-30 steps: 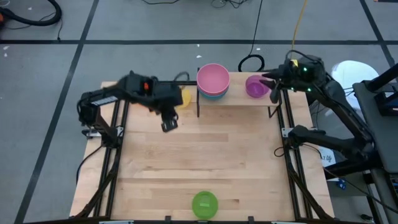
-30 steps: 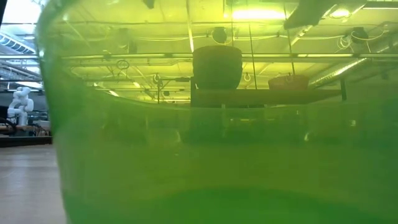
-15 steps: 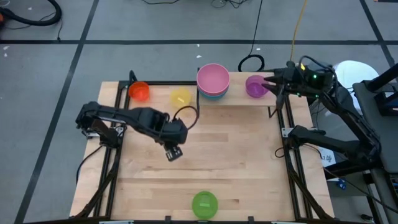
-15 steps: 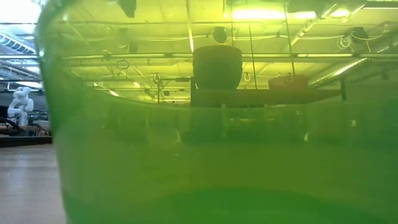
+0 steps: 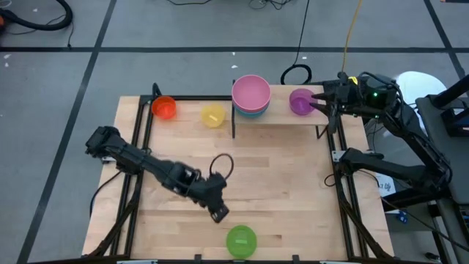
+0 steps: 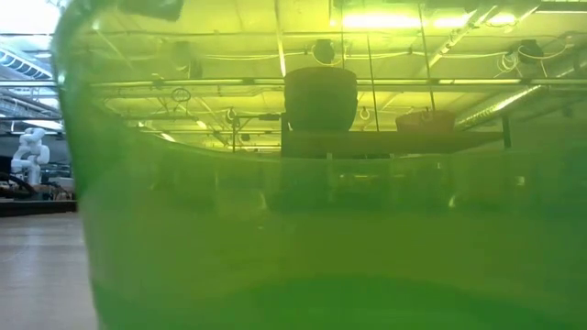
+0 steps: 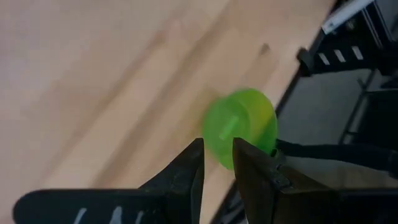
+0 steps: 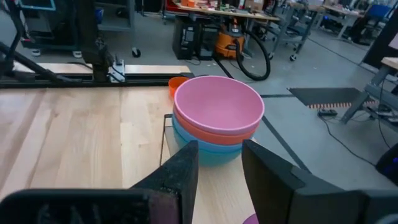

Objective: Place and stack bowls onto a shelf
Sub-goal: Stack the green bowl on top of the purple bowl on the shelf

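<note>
Left pincer (image 5: 219, 213) empty, slightly parted, just above green bowl (image 5: 241, 240)

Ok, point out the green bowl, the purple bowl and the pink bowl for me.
green bowl (image 5: 241, 240): high view, on its upturned base.
purple bowl (image 5: 300, 102): high view, on its inside, at the shelf's right end.
pink bowl (image 8: 217, 106): right wrist view, on its inner wall, top of the stack.

high: overhead | low: pressed against green bowl (image 6: 303, 229) | wrists: forward
</note>
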Controlling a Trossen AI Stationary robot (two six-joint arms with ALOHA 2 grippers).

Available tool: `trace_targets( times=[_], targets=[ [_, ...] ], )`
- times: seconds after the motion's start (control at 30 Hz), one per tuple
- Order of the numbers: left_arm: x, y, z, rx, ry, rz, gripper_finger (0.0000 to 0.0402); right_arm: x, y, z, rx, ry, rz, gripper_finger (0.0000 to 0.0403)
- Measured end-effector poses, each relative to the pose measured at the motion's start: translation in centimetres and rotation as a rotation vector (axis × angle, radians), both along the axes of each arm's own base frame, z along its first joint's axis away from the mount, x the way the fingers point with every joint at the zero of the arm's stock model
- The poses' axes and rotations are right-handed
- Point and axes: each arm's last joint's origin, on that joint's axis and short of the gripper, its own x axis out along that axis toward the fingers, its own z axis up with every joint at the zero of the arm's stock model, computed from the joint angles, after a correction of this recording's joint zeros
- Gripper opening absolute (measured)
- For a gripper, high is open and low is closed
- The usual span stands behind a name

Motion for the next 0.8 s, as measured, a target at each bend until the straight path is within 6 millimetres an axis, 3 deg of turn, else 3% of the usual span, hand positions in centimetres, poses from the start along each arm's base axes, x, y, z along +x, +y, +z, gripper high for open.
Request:
trace_targets(
  times=[0.2,0.43,0.8],
  targets=[
    [-1.4,-3.6,-3.9,-0.069,-0.079,0.01,0.0088,-0.3,0.5,0.2,-0.059,0.005,0.031,0.0118],
    [-2.8,-4.6,-5.6,-0.02,-0.064,0.062,0.0088,-0.8,0.9,0.3,-0.087,-0.003,0.037,0.0118],
    [0.0,-5.8,-9.4,-0.033,-0.105,0.024,0.0087,-1.4,1.5,0.2,-0.081,0.004,0.036,0.0118]
  ],
)
